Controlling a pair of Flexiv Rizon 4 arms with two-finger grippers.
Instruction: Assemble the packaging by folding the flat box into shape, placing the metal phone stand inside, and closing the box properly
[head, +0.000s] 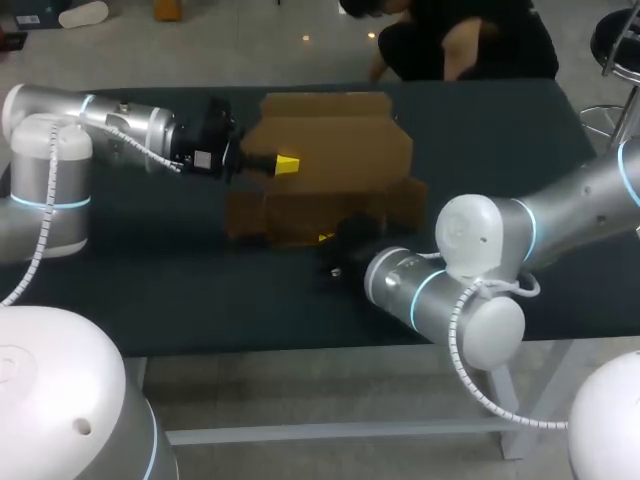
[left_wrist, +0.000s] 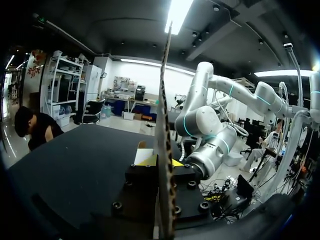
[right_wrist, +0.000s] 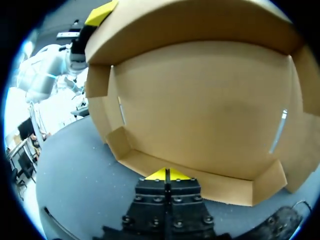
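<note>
The brown cardboard box lies partly folded in the middle of the dark table, its large panel raised. My left gripper is at the box's left side, shut on that raised panel. In the left wrist view the panel's edge runs upward between the yellow tips of the left gripper. My right gripper is at the box's near edge. In the right wrist view the right gripper is shut, tips together against the low front flap, and the box interior fills the view ahead. No metal phone stand is in view.
The dark table has bare surface to the left and front of the box. My right arm's elbow hangs over the table's front right edge. The box's side flaps stand up.
</note>
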